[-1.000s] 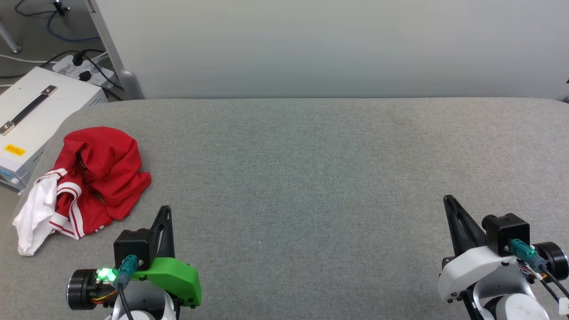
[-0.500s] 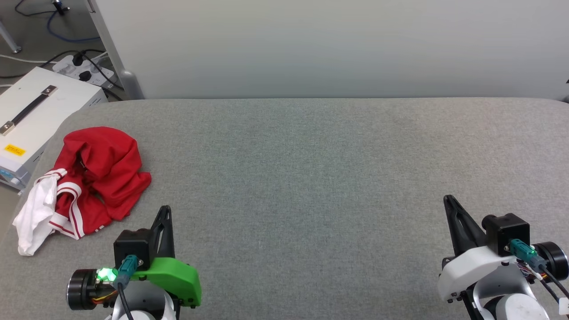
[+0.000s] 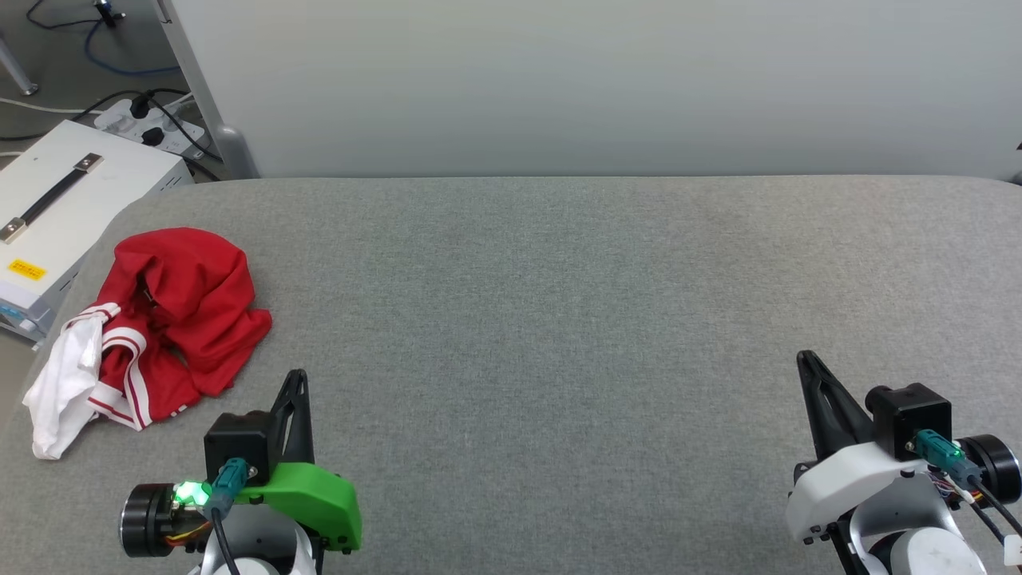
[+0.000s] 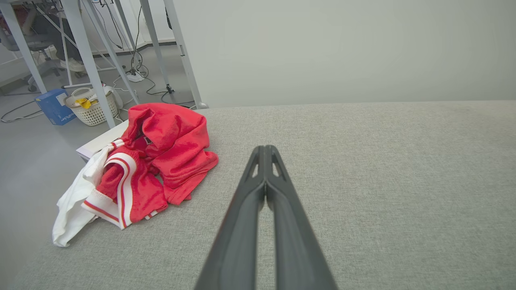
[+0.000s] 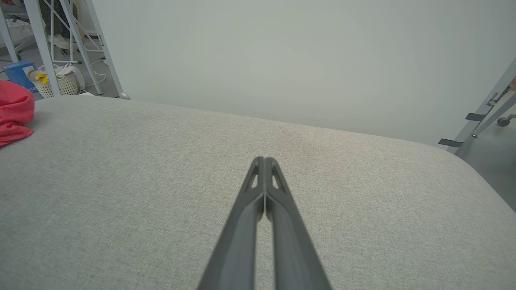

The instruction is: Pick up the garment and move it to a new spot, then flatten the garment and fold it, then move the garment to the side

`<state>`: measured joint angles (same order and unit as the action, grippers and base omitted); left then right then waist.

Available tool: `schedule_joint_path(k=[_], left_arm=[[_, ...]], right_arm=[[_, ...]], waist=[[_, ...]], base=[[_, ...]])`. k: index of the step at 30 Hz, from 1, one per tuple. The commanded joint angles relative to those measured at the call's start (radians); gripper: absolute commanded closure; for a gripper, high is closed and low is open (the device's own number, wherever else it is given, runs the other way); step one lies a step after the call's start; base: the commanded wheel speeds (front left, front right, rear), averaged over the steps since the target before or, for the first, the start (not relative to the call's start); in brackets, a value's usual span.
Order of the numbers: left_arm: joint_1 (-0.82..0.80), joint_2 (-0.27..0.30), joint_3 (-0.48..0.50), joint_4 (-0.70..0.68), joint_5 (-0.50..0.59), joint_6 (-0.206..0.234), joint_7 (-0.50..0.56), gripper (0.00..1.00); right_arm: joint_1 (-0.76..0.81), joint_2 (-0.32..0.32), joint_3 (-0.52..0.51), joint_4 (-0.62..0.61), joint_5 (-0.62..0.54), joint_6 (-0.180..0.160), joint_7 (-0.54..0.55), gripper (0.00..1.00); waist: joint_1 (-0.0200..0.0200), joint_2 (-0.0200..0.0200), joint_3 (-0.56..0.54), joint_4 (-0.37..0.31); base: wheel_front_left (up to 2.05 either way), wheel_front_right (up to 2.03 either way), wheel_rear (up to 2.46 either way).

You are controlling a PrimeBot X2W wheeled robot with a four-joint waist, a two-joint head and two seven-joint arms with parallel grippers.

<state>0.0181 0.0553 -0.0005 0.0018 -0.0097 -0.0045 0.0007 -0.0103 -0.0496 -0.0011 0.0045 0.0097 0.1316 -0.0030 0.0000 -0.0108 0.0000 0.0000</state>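
L claw (image 3: pixel 297 380) w/ green cover (image 3: pixel 315 495), R claw (image 3: pixel 807 367) w/ white cover (image 3: pixel 846 479), teal plugs (image 3: pixel 227 477)

I count one garment (image 3: pixel 180 311), one left gripper (image 3: pixel 297 375), one right gripper (image 3: pixel 802 357), one table (image 3: pixel 559 319), one case (image 3: pixel 72 192) and one basket (image 4: pixel 90 112).

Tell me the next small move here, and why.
Probably open the left gripper and reach forward-left toward the crumpled red jersey T-shirt. Its jaws are shut and empty, the shirt lies heaped and untouched near the left edge of the grey padded surface, and that arm is nearer.
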Motion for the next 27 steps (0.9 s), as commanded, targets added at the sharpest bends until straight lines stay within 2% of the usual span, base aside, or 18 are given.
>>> schedule_joint_path(k=[1, 2, 27], left_arm=[[-0.018, -0.005, 0.0, -0.002, 0.01, 0.005, -0.001, 1.0], [0.0, 0.0, 0.0, 0.0, 0.0, 0.0, 0.0, 0.0], [-0.001, -0.001, 0.004, 0.031, -0.039, -0.001, -0.046, 0.0]], right_arm=[[0.01, -0.001, 0.001, -0.005, -0.01, -0.001, 0.003, 1.0], [0.0, 0.0, 0.0, 0.0, 0.0, 0.0, 0.0, 0.0], [-0.009, 0.0, -0.025, 0.015, 0.037, 0.0, -0.045, 0.0]], waist=[[0.0, 0.0108, 0.0, 0.0], [0.0, 0.0, 0.0, 0.0], [0.0, 0.0019, 0.003, -0.001]], base=[[0.0, 0.0, 0.0], [0.0, 0.0, 0.0], [0.0, 0.0, 0.0]])
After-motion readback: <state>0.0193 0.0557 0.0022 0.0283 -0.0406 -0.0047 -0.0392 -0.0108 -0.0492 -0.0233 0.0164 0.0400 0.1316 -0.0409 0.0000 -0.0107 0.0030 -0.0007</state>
